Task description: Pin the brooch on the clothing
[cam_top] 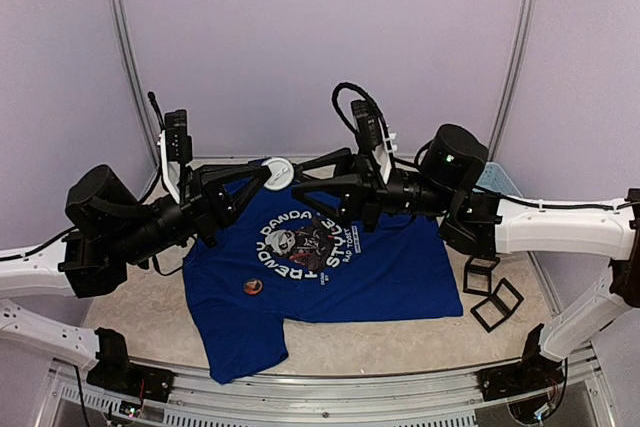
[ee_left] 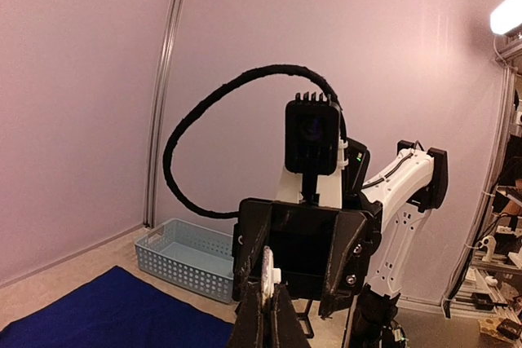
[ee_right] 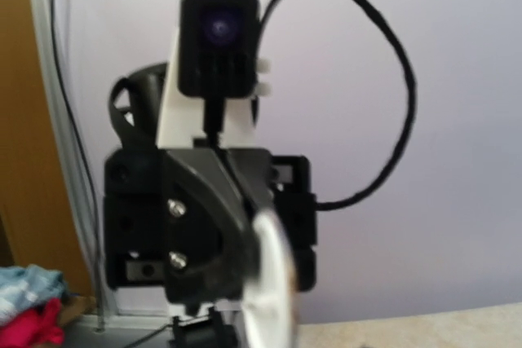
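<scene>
The royal-blue T-shirt with the round panda print lies flat on the table. A small round dark-and-orange brooch rests on its left chest. My left gripper is held above the collar and is shut on a white round disc. The disc shows edge-on between the fingers in the left wrist view. My right gripper faces it, open, with its fingertips on either side of the disc. The disc is a white blur in the right wrist view, where my right fingers do not show.
A light-blue plastic basket stands at the back right, partly behind the right arm in the top view. Two black square frames lie right of the shirt. A pile of cloth lies off the table.
</scene>
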Controlling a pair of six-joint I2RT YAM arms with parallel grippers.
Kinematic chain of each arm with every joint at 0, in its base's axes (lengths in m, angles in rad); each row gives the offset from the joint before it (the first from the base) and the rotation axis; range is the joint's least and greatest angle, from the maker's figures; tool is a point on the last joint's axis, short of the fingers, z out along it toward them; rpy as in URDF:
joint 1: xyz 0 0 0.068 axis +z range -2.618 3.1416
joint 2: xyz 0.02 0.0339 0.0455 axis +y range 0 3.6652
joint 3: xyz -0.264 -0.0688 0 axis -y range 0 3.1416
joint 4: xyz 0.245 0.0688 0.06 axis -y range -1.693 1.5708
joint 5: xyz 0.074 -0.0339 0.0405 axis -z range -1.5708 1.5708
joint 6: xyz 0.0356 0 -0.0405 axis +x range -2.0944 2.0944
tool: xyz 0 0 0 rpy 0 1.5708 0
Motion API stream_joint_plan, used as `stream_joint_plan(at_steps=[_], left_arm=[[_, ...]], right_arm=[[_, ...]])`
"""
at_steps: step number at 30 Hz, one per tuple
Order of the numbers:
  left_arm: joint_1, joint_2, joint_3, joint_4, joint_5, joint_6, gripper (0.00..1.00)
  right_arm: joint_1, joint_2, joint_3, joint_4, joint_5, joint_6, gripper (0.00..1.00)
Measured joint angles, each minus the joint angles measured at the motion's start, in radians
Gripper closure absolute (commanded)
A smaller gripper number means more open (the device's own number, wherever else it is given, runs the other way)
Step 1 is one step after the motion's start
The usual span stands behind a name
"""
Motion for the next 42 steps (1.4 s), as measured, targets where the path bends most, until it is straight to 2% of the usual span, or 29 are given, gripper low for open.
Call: stream_joint_plan(at_steps=[5, 10, 17, 25, 26, 27, 29, 31, 32, 34, 36, 42], left_arm=[[0.000, 0.001, 0.000, 0.000, 0.000, 0.000, 1.00], [0.000, 0.002, 0.000, 0.000, 0.000, -0.007, 1.00], [-0.001, 0.014, 0.005, 0.001, 0.007, -0.006, 1.00], [0.000, 0.014, 0.009, -0.003, 0.000, 0.019, 1.00], [0.001, 0.013, 0.011, -0.004, -0.002, 0.020, 0.93], [0.001, 0.011, 0.011, -0.006, -0.004, 0.023, 0.81], [0.001, 0.008, 0.016, -0.024, -0.008, 0.031, 0.63], [0.000, 0.008, 0.022, -0.061, -0.009, 0.047, 0.39], [-0.001, 0.006, 0.026, -0.085, -0.009, 0.054, 0.32], [-0.001, 0.000, 0.040, -0.146, -0.010, 0.074, 0.24], [-0.001, -0.014, 0.071, -0.227, -0.011, 0.095, 0.19], [-0.001, -0.064, 0.165, -0.409, -0.034, 0.145, 0.14]], right_arm=[[0.006, 0.010, 0.012, 0.003, -0.011, -0.004, 0.83], [0.006, 0.023, 0.016, -0.006, -0.018, -0.003, 0.86], [0.006, 0.031, 0.031, -0.011, -0.025, 0.003, 1.00], [0.006, 0.031, 0.048, -0.042, -0.026, -0.012, 1.00], [0.006, 0.031, 0.056, -0.054, -0.026, -0.018, 1.00], [0.006, 0.031, 0.067, -0.074, -0.026, -0.027, 1.00], [0.006, 0.031, 0.089, -0.114, -0.024, -0.050, 1.00], [0.006, 0.029, 0.112, -0.172, -0.011, -0.082, 1.00], [0.006, 0.024, 0.119, -0.204, 0.000, -0.098, 1.00], [0.006, 0.011, 0.130, -0.283, 0.023, -0.133, 1.00], [0.006, -0.005, 0.139, -0.354, 0.041, -0.165, 1.00], [0.004, -0.044, 0.201, -0.579, 0.084, -0.252, 1.00]])
